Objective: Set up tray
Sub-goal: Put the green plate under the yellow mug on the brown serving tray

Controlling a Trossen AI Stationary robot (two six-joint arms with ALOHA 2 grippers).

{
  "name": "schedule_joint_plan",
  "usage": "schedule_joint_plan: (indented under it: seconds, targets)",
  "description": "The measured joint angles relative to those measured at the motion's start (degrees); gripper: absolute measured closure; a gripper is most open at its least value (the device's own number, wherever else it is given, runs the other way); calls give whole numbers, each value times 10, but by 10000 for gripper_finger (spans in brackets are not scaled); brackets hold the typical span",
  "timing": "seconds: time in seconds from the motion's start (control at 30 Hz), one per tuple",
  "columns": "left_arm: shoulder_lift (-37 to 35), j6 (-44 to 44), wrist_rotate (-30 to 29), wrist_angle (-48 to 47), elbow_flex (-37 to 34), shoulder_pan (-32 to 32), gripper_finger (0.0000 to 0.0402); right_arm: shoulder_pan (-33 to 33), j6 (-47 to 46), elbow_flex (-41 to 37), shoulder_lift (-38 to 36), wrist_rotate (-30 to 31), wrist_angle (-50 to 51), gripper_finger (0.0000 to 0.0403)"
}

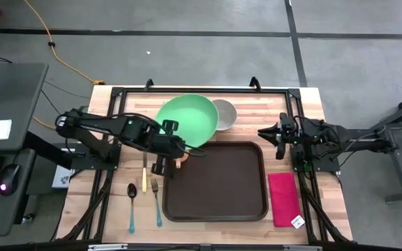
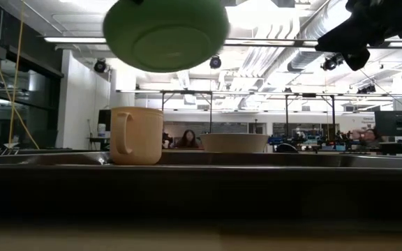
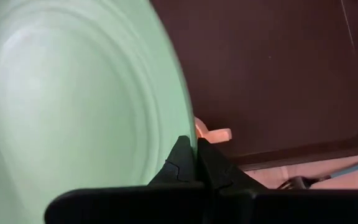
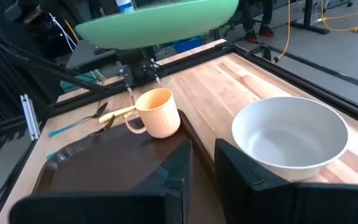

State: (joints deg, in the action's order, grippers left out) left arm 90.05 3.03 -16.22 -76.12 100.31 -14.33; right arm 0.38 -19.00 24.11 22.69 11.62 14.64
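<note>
Left tool (image 1: 175, 143) clamped on the rim of a green plate (image 1: 187, 120), held aloft over the table's (image 1: 250, 108) far-left tray corner. Brown tray (image 1: 218, 183) just nearward and rightward, long axis left-to-right, closest to this arm. Right tool (image 1: 269, 135) empty, fingers slightly parted, beside the tray's far-right corner.

Grey floor (image 1: 208, 49), ceiling strip lights (image 2: 82, 40), side desk (image 1: 9, 104)

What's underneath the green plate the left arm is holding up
The green plate, held up by the left end effector, hangs over a peach mug near the tray corner. From above, it hides most of the mug.
</note>
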Motion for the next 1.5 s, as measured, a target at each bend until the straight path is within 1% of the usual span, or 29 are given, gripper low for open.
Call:
schedule_joint_plan:
  seconds: [0.17,0.37,0.53,0.73,0.93,1.23,1.33,1.5]
  targets:
    - [39,11,1,-18,45,-4,389,0,7,0,-12,0,5,351]
    - [65,13,7,-21,69,-15,389,0,11,0,-21,0,10,354]
    - [75,3,13,-2,70,-25,389,0,15,0,-26,0,12,356]
    - [82,-15,22,-1,70,-34,389,0,17,0,-25,0,19,350]
    - [88,-25,32,1,70,-35,389,0,25,0,-25,0,20,354]
    - [96,-13,30,55,70,-46,389,0,26,0,-25,-2,19,351]
    - [98,-13,34,61,70,-49,389,0,25,-24,-30,-9,-13,350]
    - [103,-16,34,61,70,-51,389,0,-2,-87,-40,-14,-77,355]
